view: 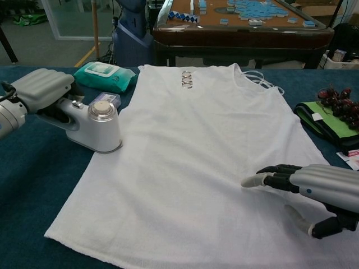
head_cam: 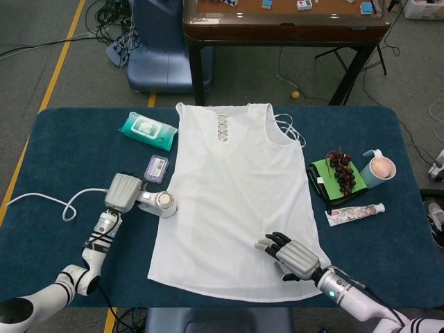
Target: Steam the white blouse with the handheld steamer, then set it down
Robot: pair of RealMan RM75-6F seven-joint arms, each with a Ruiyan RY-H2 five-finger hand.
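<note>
A white blouse [head_cam: 239,198] lies flat on the dark blue surface [head_cam: 62,152], neckline at the far side. The left hand [head_cam: 123,191] grips the handheld steamer [head_cam: 158,202], which sits at the blouse's left edge, a white cord [head_cam: 48,202] trailing left. The right hand [head_cam: 295,255] rests on the blouse's lower right corner, fingers spread. A wipes pack [head_cam: 147,130] lies left of the blouse; grapes [head_cam: 342,172] on a green cloth [head_cam: 331,186], a cup [head_cam: 379,168] and a tube [head_cam: 355,213] lie right.
</note>
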